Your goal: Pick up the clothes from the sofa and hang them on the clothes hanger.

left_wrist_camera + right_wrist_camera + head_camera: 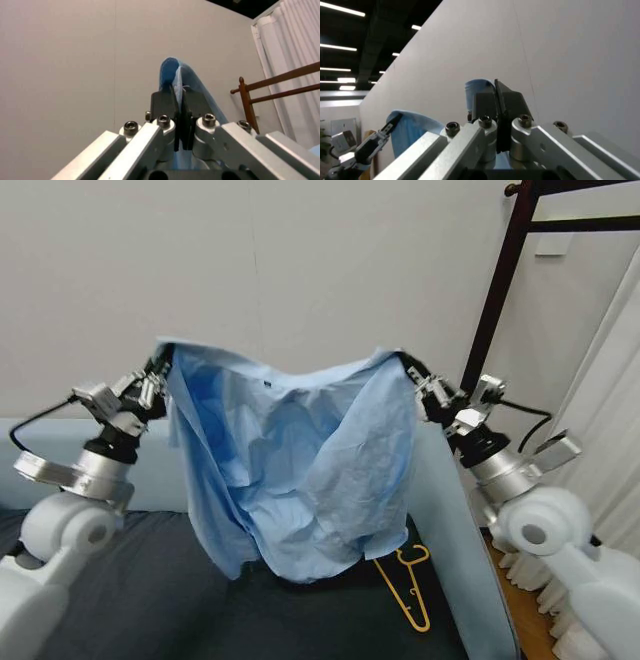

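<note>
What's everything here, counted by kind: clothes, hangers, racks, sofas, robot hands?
blue garment: 1
yellow hanger: 1
dark wooden rack: 1
sofa: 1
grippers: 2, left gripper and right gripper, fingers shut on the blue garment
Total: 6

The garment [300, 470] hangs between the two grippers, one top corner pinched in the left gripper [160, 370] and the other in the right gripper [408, 367], its middle sagging below both. The sofa [120, 600] lies beneath both grippers, the garment's lower edge reaching down to the seat. A hanger [408, 580] lies flat on the seat, straight below the right gripper and partly under the garment's hem. The clothes rack [497, 295] stands just to the right of the right gripper and behind it, with a curtain [612, 410] farther right. The wall [300, 260] lies behind both grippers.
</note>
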